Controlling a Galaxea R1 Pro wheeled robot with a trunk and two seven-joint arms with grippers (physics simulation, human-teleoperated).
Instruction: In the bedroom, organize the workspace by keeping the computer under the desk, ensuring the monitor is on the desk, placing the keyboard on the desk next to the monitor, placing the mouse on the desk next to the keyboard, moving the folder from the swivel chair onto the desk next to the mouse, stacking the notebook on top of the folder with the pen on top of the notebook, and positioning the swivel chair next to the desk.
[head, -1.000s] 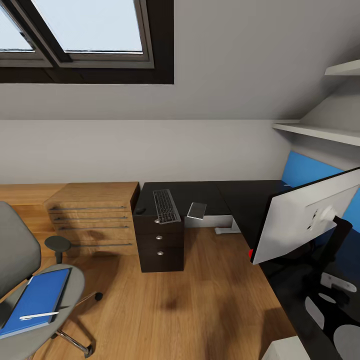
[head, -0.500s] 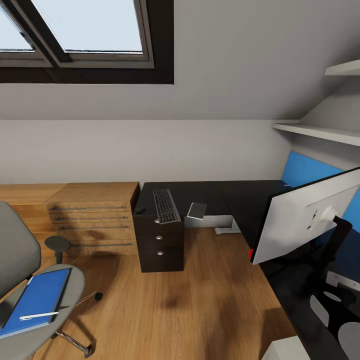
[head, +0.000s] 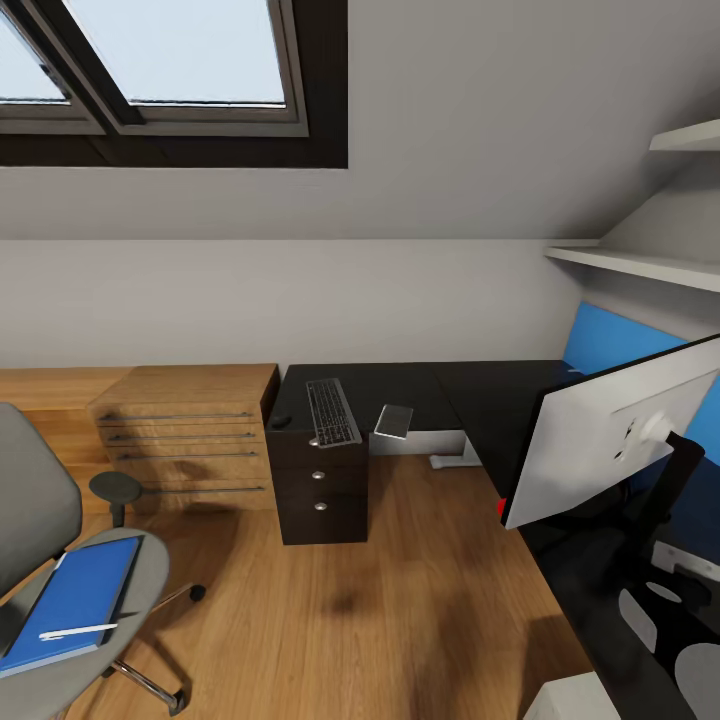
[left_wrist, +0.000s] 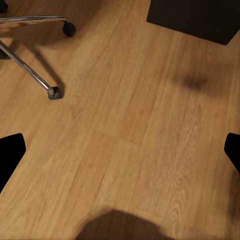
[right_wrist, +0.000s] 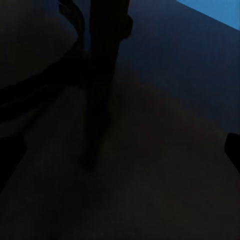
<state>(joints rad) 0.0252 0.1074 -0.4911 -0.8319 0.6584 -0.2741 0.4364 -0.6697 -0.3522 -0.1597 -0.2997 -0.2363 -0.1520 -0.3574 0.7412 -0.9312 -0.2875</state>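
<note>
The swivel chair stands at the lower left of the head view, and its chrome legs show in the left wrist view. On its seat lies the blue folder with the white pen on top. The black desk carries the keyboard, the mouse beside it and the grey notebook. The monitor stands on the desk's right wing, back towards me. My left gripper hangs open over the wooden floor. My right gripper looks open over the dark desktop near the monitor stand.
A light wooden drawer chest stands left of the desk. A black drawer pedestal sits under the keyboard end. Wall shelves hang above the blue back panel. A pale grey box corner shows at the bottom edge.
Pale shapes over the desk at the lower right have shifted slightly. Everything else is as before.
</note>
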